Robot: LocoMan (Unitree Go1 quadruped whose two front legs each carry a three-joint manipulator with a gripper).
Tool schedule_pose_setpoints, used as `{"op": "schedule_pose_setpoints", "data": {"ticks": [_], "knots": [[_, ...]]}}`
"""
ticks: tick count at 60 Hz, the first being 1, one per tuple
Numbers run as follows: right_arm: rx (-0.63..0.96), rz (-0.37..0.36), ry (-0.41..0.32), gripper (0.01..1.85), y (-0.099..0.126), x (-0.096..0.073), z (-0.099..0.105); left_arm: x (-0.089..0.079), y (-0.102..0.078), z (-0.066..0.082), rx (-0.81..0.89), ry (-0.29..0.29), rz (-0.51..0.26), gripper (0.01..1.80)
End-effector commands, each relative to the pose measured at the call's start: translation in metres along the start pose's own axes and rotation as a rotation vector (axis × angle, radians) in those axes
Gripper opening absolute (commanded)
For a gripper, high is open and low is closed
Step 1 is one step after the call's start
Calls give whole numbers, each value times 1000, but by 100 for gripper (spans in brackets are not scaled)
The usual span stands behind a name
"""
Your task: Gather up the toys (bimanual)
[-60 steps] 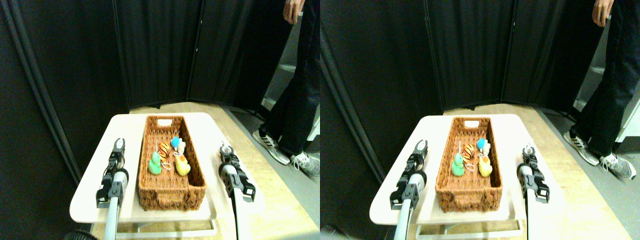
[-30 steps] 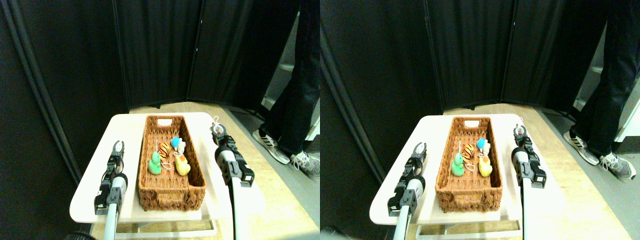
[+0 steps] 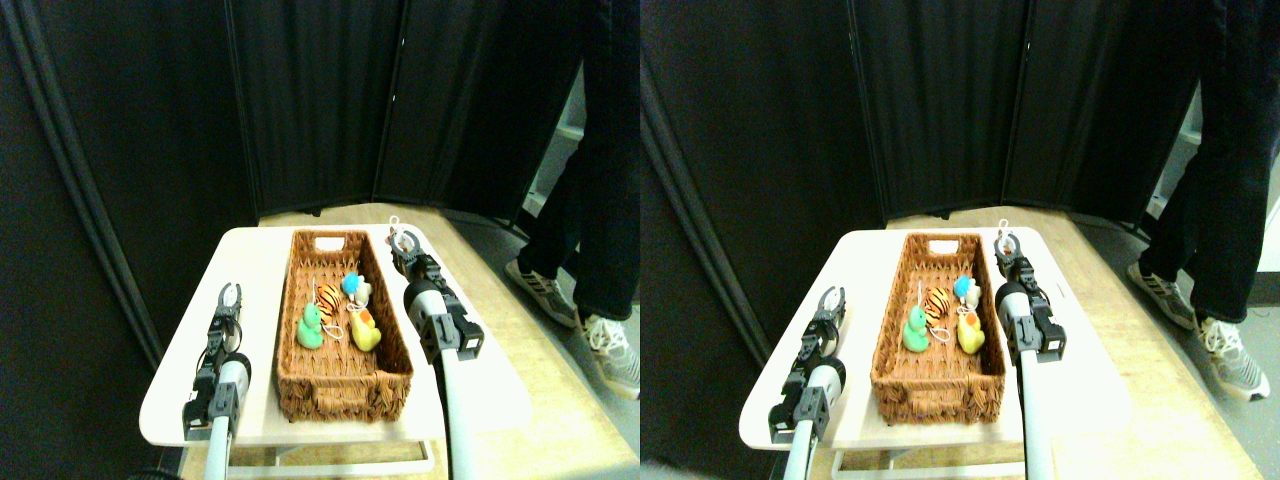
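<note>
1. Four toys sit mid-basket in the stereo pair view, left half: green toy [image 3: 309, 327] by the left wall, orange-black tiger [image 3: 329, 297] just beyond it, blue toy [image 3: 351, 285] touching a small white one toward the right wall, yellow duck [image 3: 364, 330] nearest the cam on the right side. White loop cords lie betw. them.
2. Wicker basket [image 3: 343, 382] runs lengthwise away from the cam on a pale table [image 3: 258, 262]; cut-out handle at the far end wall.
3. Left gripper [image 3: 229, 293] is over the table just left of the basket, apart from its wall. Jaws look parted a little at the tips, nothing betw. them.
4. Right gripper [image 3: 404, 239] is up by the basket's far right corner, just beside the rim. A thin white loop shows at its tip; can't tell how far the jaws are apart or whether they grip it.
5. Person's dark trouser legs [image 3: 590, 160] and sneakers stand on the floor at right, close beside the table. Black curtain panels behind.
</note>
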Motion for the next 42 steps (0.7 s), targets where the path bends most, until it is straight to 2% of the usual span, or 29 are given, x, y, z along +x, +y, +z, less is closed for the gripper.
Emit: {"op": "schedule_pose_setpoints", "data": {"ticks": [1,20,32,42], "knots": [[45,79,54,1,17,-3,-12,0,-6,1,9,-22,-52,1],[50,110,130,1,21,-7,-50,-6,-6,5,13,-40,-75,1],[63,101,154,1,14,-7,-60,-9,-5,8,16,-52,-87,1],[99,59,153,1,8,-7,-64,-12,-5,9,16,-52,-88,1]]}}
